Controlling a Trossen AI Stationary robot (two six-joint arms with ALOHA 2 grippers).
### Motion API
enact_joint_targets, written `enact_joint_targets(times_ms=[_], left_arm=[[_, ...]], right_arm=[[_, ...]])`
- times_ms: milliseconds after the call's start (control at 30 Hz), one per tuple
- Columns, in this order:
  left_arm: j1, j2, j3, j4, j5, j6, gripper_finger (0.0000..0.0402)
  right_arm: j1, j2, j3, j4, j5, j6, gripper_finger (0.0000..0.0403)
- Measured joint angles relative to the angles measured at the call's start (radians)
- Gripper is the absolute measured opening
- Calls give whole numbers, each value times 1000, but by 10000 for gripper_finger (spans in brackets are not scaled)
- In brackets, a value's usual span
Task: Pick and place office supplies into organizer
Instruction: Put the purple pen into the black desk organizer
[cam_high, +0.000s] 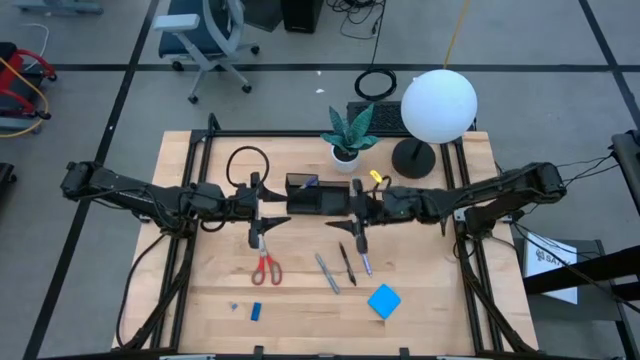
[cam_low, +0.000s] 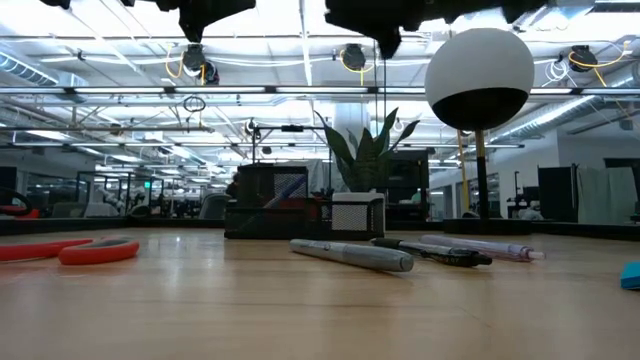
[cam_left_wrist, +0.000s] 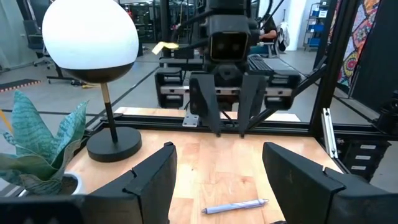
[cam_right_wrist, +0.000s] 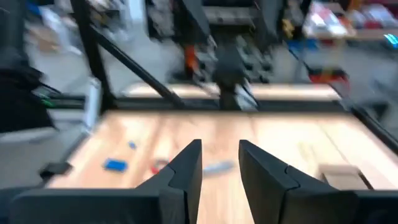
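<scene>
Organizer (cam_high: 308, 194): black, at back-centre of the counter (cam_high: 420, 300), between both claws. Left claw (cam_high: 262, 228): released, empty, above the scissors (cam_high: 265, 266). Right claw (cam_high: 358, 237): partly parted, grasping nothing, above the pens (cam_high: 346, 264). Loose stock: scissors, one; pens, three; blue pad (cam_high: 384, 301), one; eraser (cam_high: 256, 311), one. Advice: descend squarely over one pen's middle, clench only when straddling it.

Two dark arms, matte black, jointed segments w/ rounded housings. Black cables run along each arm and loop off near the tabletop (cam_high: 300, 300) edges. Left pincer (cam_left_wrist: 219, 180): two broad black angular fingers. Right pincer (cam_right_wrist: 219, 168): same black wedge-shaped fingers, facing inner edges flat. A camera block w/ a dark square face sits above the right pincer.
</scene>
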Motion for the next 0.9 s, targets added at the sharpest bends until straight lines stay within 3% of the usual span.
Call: enact_joint_targets(times_ms=[133,267,433,600,900], left_arm=[[0,0,0,1,0,3,246],[0,0,0,2,-1,6,246],[0,-4,0,4,-2,9,246],[0,-4,1,3,-5,28,246],[1,-4,9,4,-7,33,246]], right_arm=[[86,-2,129,-302,219,49,100],[155,3,256,-512,341,156,100],[195,4,382,-771,380,334,100],[211,11,418,-931,394,469,100],[206,137,472,-1190,317,719,100]])
